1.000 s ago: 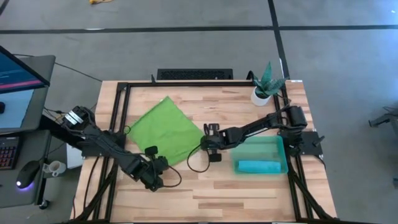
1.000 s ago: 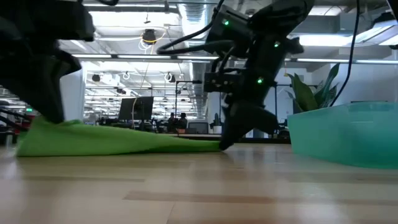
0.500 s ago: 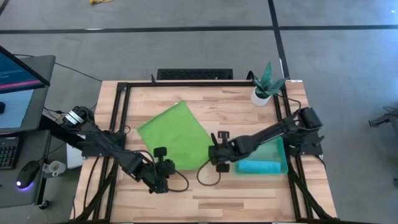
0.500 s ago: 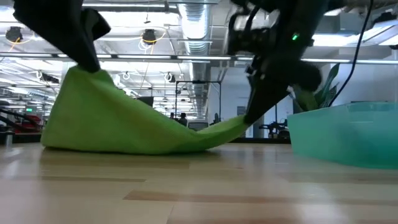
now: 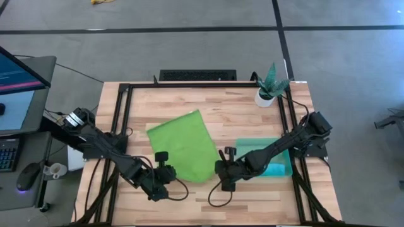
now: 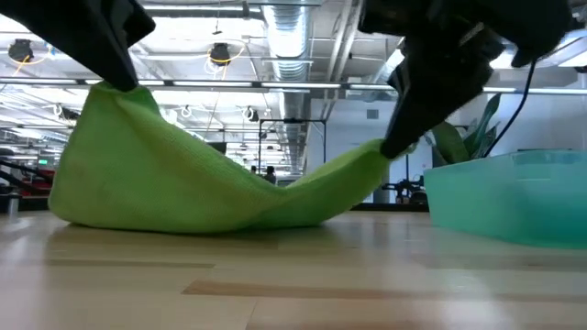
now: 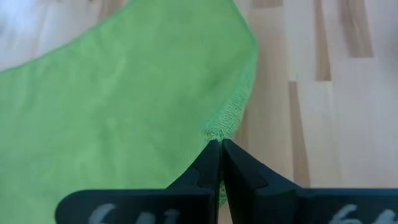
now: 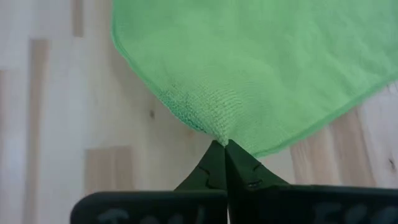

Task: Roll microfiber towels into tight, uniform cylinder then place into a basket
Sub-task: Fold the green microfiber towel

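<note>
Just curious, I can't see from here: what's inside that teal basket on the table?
The basket holds a sky blue towel, lying along its near side. The right arm crosses above the basket and covers part of its floor, so whatever lies under it cannot be seen.

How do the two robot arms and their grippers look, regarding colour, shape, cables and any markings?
Both arms are black, built of slim jointed segments. A thin black cable loops loosely near each wrist. The left gripper and the right gripper each have two dark, wedge-shaped fingers that taper to a point. A dark bar at the base of each carries pale markings, which are too blurred to read.
</note>
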Controlling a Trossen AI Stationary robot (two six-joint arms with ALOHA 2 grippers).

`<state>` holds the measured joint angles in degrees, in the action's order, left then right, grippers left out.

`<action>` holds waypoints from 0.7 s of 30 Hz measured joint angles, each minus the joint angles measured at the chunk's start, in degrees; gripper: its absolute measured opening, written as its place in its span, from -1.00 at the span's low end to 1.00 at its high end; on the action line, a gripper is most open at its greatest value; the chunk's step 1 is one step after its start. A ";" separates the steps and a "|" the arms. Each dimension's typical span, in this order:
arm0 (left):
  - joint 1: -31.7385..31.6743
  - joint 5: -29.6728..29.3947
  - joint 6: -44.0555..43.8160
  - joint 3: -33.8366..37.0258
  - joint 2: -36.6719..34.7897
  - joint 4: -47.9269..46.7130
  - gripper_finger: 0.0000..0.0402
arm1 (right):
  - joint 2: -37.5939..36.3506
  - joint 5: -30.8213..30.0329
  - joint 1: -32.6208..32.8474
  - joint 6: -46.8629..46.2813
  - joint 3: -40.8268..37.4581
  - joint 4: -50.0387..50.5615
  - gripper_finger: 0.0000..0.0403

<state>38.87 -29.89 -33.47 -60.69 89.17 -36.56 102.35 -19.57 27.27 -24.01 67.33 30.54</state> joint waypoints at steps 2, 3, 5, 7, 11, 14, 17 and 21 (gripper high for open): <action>0.02 -0.87 0.05 0.00 0.00 0.00 -1.00 | 0.00 0.00 -0.02 -0.06 0.00 -1.86 -0.97; 0.00 -1.08 0.28 0.00 0.00 0.00 -1.00 | 0.00 0.00 -0.02 -0.06 0.00 -2.44 -0.97; 0.02 -1.10 0.93 0.00 0.00 0.00 -1.00 | 0.00 0.00 -0.02 -0.05 0.00 -3.85 -0.98; 0.02 -1.10 1.07 0.00 0.00 -0.02 -1.00 | 0.00 -0.02 -0.02 -0.04 0.00 -4.13 -0.98; 0.17 -1.10 1.10 0.00 0.00 -0.07 -1.00 | 0.00 0.21 -0.02 -0.04 0.00 -4.04 -0.97; 0.61 -1.12 1.00 0.00 0.00 -0.15 -1.00 | 0.00 1.51 -0.02 -0.06 0.00 -4.04 -0.97; 1.39 -1.05 -0.06 0.00 0.00 -0.37 -1.00 | 0.00 2.89 0.22 -0.73 0.00 -4.03 -0.97; 2.48 -1.08 -0.66 0.00 0.00 -0.85 -1.00 | 0.00 3.21 0.50 -1.53 0.00 -4.02 -0.97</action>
<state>41.36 -30.97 -34.13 -60.69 89.17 -37.41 102.35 -16.36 27.77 -25.54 67.33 26.52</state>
